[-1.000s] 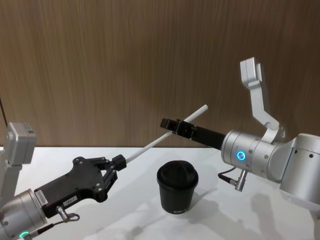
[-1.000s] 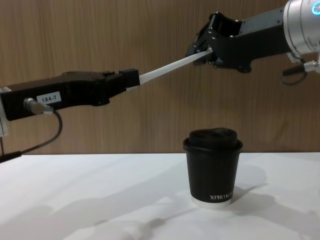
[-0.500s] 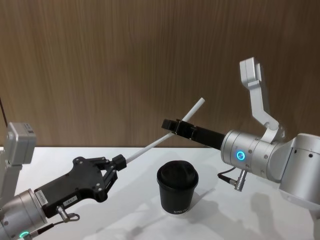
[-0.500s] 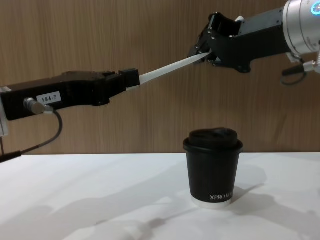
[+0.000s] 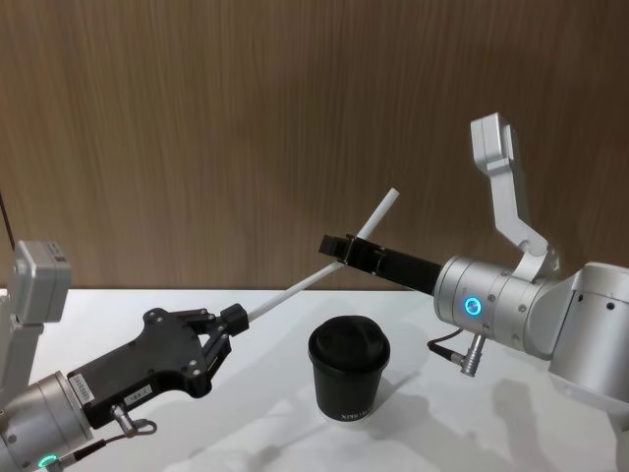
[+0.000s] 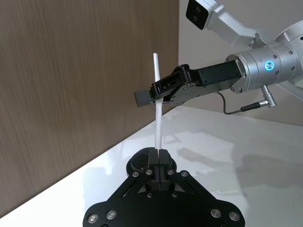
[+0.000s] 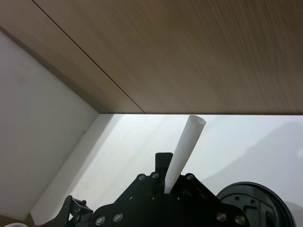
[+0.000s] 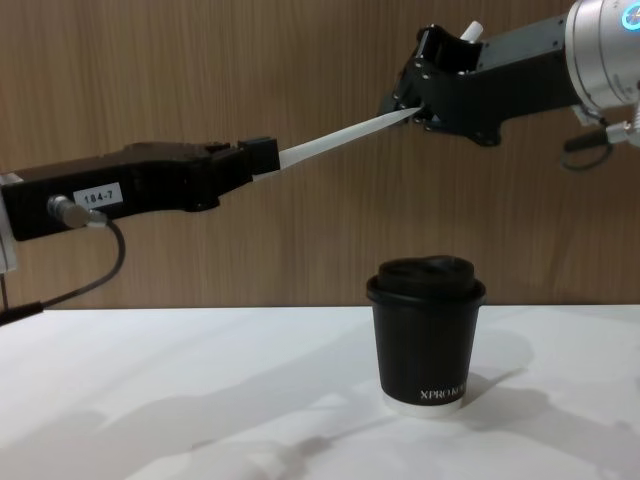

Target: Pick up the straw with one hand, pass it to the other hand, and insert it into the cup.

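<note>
Cup lidded — straw in left pincer, right pincer

Left gripper pinches one end of the white straw; right gripper clamps it past mid-length, above the table.

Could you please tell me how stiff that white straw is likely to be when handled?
Probably bendy: the straw kinks where the right gripper pinches it. Likely light, since the left gripper holds it by one end.

straw: short stretch hidden inside right gripper, chest view
cup: cut off by picture edge, right wrist view
</note>
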`<state>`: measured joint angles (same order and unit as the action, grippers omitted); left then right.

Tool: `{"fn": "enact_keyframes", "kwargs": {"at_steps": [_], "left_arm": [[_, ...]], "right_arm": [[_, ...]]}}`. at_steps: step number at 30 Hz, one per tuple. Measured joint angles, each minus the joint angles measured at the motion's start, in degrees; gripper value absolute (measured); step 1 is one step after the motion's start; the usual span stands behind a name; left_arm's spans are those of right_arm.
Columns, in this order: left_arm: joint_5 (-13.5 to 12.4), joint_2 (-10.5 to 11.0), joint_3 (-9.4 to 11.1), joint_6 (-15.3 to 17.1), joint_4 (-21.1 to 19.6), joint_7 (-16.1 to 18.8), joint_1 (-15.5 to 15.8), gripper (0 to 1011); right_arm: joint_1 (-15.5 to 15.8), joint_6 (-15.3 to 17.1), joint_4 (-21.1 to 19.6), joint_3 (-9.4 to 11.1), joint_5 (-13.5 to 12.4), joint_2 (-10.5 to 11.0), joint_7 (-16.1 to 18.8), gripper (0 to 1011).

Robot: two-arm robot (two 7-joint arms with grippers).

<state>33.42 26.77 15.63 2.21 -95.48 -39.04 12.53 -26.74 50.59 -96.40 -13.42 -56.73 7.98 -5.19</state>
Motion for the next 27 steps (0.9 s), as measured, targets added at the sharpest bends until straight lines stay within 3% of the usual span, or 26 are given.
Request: {"fn": "enact_keyframes", "kwargs": {"at_steps": [4,10,19,27], "left_arm": [[0.0,0.0,-0.01,0.0,0.0,0.0,0.0,16],[0.0,0.01,-0.01,0.0,0.0,0.0,0.0,168],[0.0,0.01,-0.01,0.0,0.0,0.0,0.0,464],[0.0,0.0,0.0,0.0,0.0,0.0,0.0,727]], "right_arm": [[0.08,-0.23,-0.08,-0.11,0.02,0.02,-0.03,2],[0.24,-0.7,-0.31,-0.41,-0.03,-0.03,-0.04,2],[0.36,-1.96,-0.61,-1.25,0.34,0.37,0.29,2],[0.31,-5.55,-0.91,-3.11,2.85,2.02,2.24,2]]}}
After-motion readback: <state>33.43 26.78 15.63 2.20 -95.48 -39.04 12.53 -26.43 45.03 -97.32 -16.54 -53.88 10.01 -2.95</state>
